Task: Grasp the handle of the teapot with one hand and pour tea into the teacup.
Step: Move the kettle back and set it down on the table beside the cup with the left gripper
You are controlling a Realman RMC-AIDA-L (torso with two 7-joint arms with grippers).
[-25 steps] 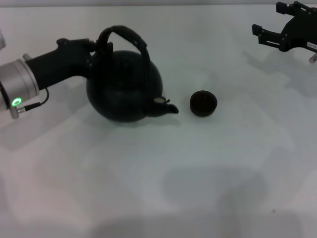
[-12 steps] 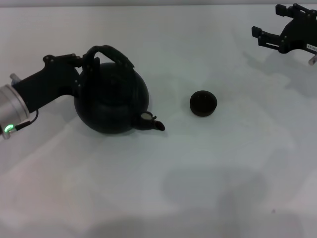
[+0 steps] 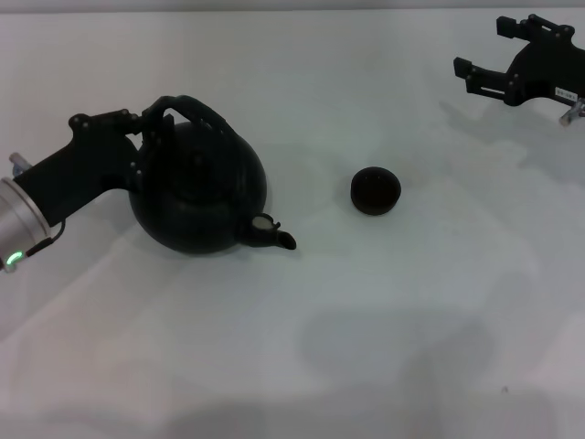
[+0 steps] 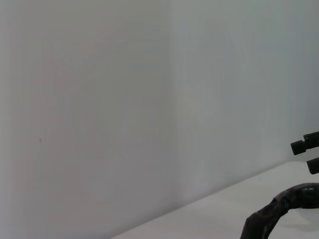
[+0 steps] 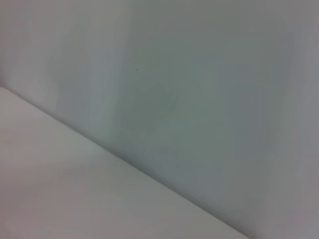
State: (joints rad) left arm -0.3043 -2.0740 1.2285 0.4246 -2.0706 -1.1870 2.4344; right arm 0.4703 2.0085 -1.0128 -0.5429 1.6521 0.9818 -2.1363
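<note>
One teapot (image 3: 196, 197) sat left of centre, spout toward the teacup (image 3: 376, 190), contents unseen. I had my left gripper (image 3: 146, 128) clenched on its handle (image 3: 196, 114); right gripper (image 3: 484, 75), upper right, gaped.

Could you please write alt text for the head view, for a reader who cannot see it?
The robot's left hand grips the arched handle of a round black teapot, its spout aimed toward a small dark teacup standing apart from it on a white table. The right hand hangs open at the far right.
</note>
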